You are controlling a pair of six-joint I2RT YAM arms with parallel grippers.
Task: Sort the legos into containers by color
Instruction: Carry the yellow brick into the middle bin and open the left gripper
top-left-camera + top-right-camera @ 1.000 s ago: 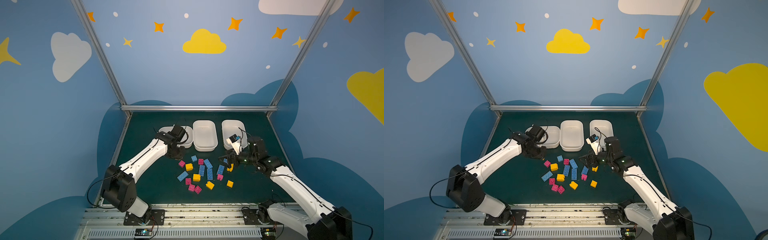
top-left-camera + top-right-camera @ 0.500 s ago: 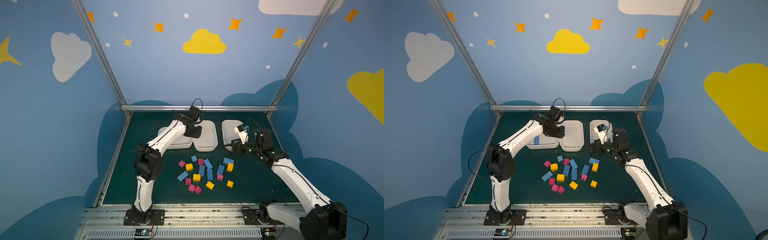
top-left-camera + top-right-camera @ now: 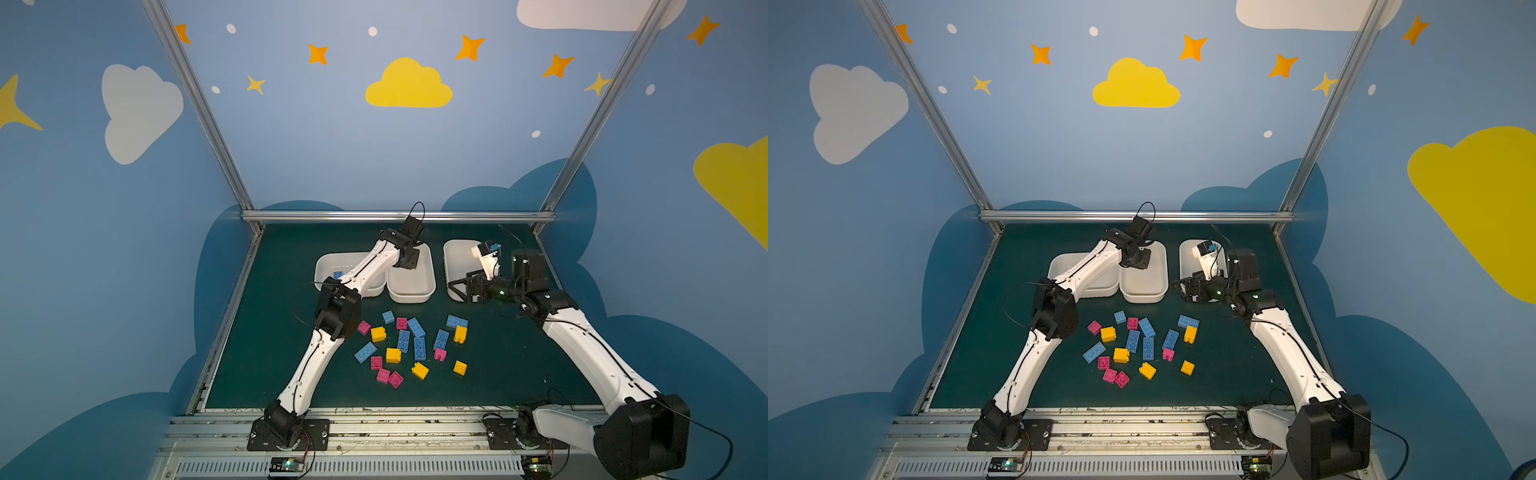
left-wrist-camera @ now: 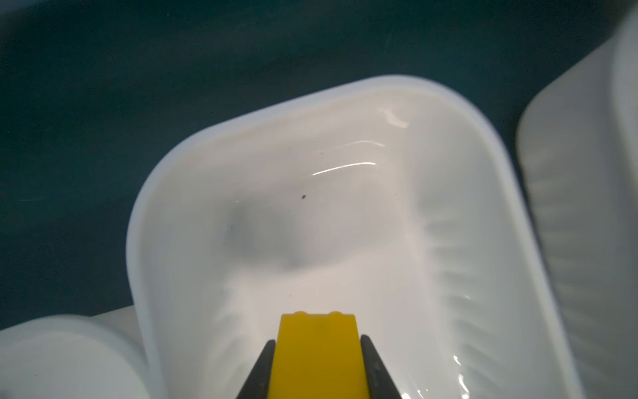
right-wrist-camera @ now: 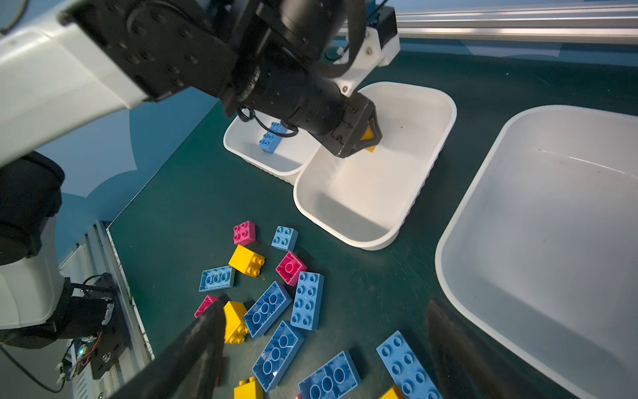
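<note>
The left gripper pinches a glossy yellow brick between dark tapered fingers, above the smooth, round-cornered middle tray. The right gripper gapes wide and holds nothing, over studded legos scattered on the matte green mat. One blue brick lies in the left tray.

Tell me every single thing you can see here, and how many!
Trays: three, white, in a row at the back of the mat.
Blue bricks: eight; seven loose on the mat, one in the left tray.
Yellow bricks: six; five loose on the mat, one held above the middle tray.
Pink bricks: six, all loose on the mat.
Mat: one, dark green, under everything.
Walls: blue, painted with clouds and stars.
Left gripper: one, black, shut on the yellow brick.
Right gripper: one, black, open and empty, by the right tray's front end.
</note>
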